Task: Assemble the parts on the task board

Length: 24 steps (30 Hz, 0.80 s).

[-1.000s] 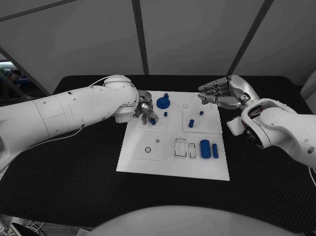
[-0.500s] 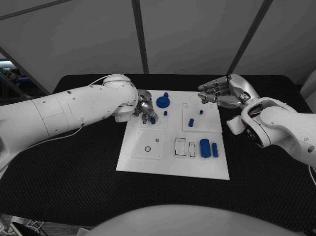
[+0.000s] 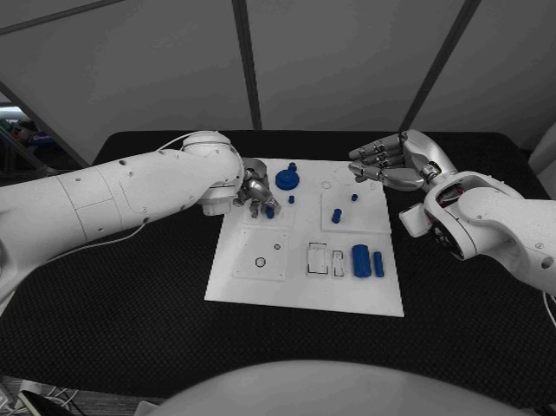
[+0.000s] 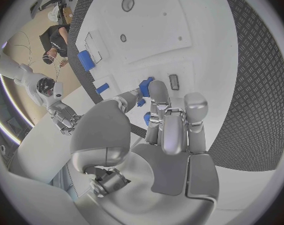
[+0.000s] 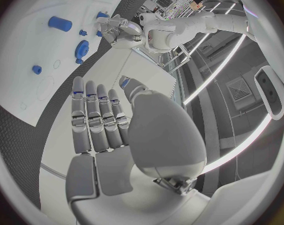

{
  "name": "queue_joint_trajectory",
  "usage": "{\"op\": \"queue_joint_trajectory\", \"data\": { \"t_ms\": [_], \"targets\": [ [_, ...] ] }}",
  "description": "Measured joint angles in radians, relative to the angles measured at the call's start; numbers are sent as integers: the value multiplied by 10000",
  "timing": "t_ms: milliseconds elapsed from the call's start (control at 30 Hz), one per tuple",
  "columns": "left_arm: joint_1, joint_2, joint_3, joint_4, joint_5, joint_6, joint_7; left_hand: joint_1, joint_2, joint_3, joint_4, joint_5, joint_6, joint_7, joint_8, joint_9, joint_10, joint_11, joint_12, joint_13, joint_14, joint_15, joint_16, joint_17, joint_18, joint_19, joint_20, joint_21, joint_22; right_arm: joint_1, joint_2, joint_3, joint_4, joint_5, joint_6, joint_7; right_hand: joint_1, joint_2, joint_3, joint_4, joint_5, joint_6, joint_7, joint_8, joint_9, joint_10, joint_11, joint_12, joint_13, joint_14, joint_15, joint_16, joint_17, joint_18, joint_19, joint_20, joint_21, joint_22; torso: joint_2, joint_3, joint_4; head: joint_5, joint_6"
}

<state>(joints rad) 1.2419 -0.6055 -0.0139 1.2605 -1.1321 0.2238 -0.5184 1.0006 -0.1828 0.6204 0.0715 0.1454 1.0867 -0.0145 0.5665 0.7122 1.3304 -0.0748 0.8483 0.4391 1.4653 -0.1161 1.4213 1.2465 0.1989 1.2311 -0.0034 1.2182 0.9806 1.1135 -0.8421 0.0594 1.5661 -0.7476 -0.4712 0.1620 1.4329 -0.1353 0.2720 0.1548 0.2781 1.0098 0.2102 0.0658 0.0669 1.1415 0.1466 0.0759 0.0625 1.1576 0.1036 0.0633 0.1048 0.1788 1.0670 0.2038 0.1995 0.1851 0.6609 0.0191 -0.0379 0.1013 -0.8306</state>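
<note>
Silver fingers of the left hand (image 3: 255,196) are down on the upper left part of the white board (image 3: 306,299), and they pinch a small blue peg (image 3: 268,211) at its lower end. From the left wrist view the fingertips (image 4: 158,91) close around a little blue piece (image 4: 145,86), so I judge this hand is holding it and not only touching. The step in hand seems to be the placing of this peg into a hole of the board; if it is already seated I cannot tell. The next move calls for a straight push down and then a careful release, so that the peg stays upright.

Just beside the hand, to the right, stands a blue gear (image 3: 287,180) with a small knob above it. More to the right are a short blue pin (image 3: 336,217) and a tiny blue stud (image 3: 354,198). Lower on the board lie two blue cylinders (image 3: 368,262) side by side, next to empty slots (image 3: 317,258), and a small ring hole (image 3: 261,263) is on the lower left; these parts look not yet assembled.

At the far right, the right hand (image 3: 394,165) hovers above the upper right corner of the board, fingers loosely curled and apart, holding nothing.

I can read no brand, label or writing on anything
</note>
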Motion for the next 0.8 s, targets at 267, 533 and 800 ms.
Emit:
{"op": "queue_joint_trajectory", "data": {
  "t_ms": [267, 533, 800],
  "targets": [
    [-6, 9, -1, 12, 19, 27, 10, -108, 30, -148, 93, 1, 2, -2, 2, 33, 17, -16, 46, 0, -2, -2, 0, -1, -3, 0, 0, 43, 79, 0, -15, 0, -2, -1, -2, 5, 0, 0, 0, 0, 0, -36, 36, 0, 0, -36, 36, -39, 0, 0, 0, 0, -36, -1, 0, 0, -71, -25, 0, 1, 0, 1, -16],
    [-8, -3, -1, 15, 28, 58, 19, -116, 37, -208, 98, 1, 35, -35, 1, 46, 17, -17, 46, 0, -3, -2, 0, -1, -3, 11, -12, 40, 89, 0, -23, 0, 1, -2, -4, 10, 0, 0, -29, -29, 0, -36, 36, 0, 0, -36, 36, -38, 0, 0, 0, 0, -57, -1, 0, 0, -71, -41, 1, 1, 0, -3, -13],
    [-8, -15, 1, 16, 33, 68, 20, -125, 29, -246, 54, 2, 35, -35, 0, 98, 12, -21, 45, -15, -3, -2, 0, -2, -3, 35, -36, 40, 105, 0, -25, 0, 2, -2, -4, 12, 0, 0, -29, -29, 0, -36, 36, 0, 0, -36, 36, -38, 0, -33, 33, 0, -71, -1, 0, 0, -71, -50, 2, 1, 0, 1, -15]
  ]
}}
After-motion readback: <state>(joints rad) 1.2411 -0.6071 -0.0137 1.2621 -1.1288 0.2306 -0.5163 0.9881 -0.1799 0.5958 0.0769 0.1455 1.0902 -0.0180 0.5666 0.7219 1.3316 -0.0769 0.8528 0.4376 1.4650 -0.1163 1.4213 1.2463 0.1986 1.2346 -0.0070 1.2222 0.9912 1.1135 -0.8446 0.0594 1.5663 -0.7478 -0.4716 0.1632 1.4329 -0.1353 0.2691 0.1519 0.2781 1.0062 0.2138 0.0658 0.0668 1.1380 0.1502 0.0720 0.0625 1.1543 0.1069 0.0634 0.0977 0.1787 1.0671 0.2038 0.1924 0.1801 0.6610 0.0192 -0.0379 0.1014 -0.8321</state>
